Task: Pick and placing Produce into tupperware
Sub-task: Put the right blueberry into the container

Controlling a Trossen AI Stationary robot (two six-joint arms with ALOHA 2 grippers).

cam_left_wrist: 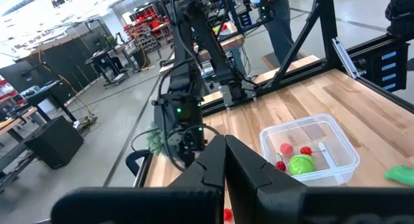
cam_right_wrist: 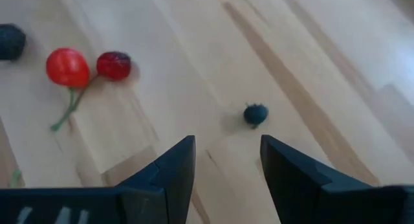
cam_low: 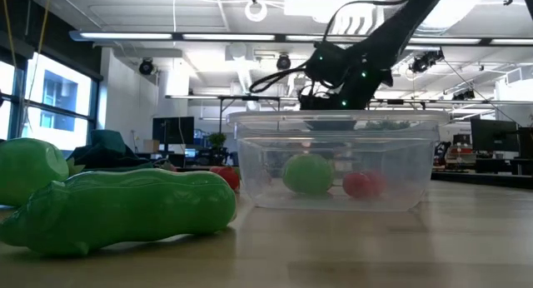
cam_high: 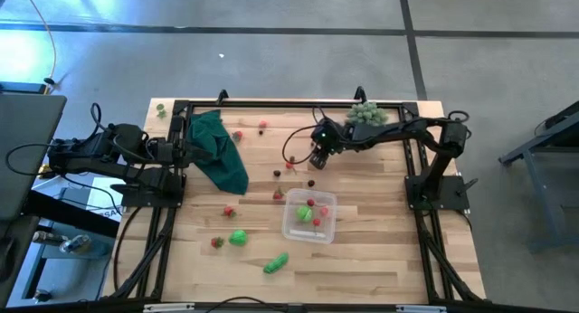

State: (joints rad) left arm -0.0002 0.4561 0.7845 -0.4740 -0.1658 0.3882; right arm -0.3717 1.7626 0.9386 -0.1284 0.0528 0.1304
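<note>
Clear rounded tupperware (cam_high: 308,217), round dark berry (cam_right_wrist: 255,114)

Clear tupperware (cam_high: 308,217) holds some produce (cam_high: 305,213); other pieces lie scattered on the table.

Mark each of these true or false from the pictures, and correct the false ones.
1. The tupperware holds some produce already. True: a green round piece and red pieces lie inside.
2. The right tool is shut on a cherry. False: its fingers stand open and empty above the table, with a small dark berry ahead of them.
3. The left tool is shut. True: its fingers meet, holding nothing.
4. The pair of cherries lies inside the tupperware. False: it lies on the bare wood.
5. The dark green cloth covers the tupperware. False: it lies apart, near the left arm.
</note>
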